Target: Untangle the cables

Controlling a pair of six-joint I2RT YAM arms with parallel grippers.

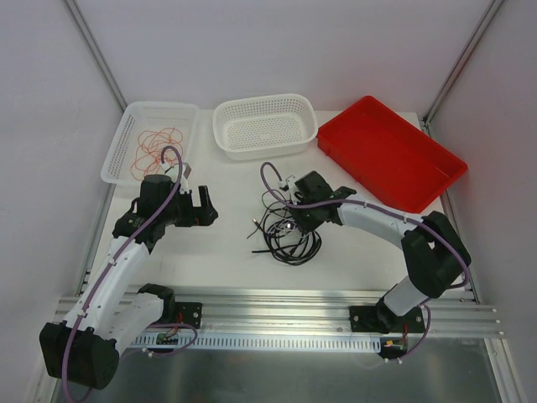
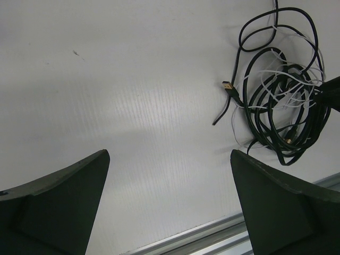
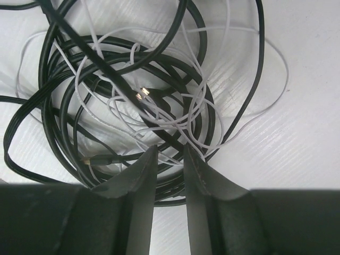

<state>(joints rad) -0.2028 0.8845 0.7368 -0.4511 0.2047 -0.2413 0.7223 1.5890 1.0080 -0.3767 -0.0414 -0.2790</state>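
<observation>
Here, the tangled black and white cables (image 1: 289, 238) lie mid-frame. The right gripper (image 3: 170, 150) is on them, jaws nearly together; whether it pinches a strand is unclear. The left gripper (image 2: 170, 154) gapes wide. Next, probably: isolate and lift one strand.

Left arm (image 1: 113, 269) and right arm (image 1: 377, 222): white link covers, black joints, purple cable (image 1: 179, 172) routed along each. Left end effector (image 2: 170, 154) and right end effector (image 3: 170, 151): dark wedge-shaped fingers (image 2: 58, 202).

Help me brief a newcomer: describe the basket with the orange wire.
On the table's far edge stand three containers. It is the leftmost, a rectangular white basket. Only it holds red-orange wire, unlike the oval white basket and red tray.
</observation>
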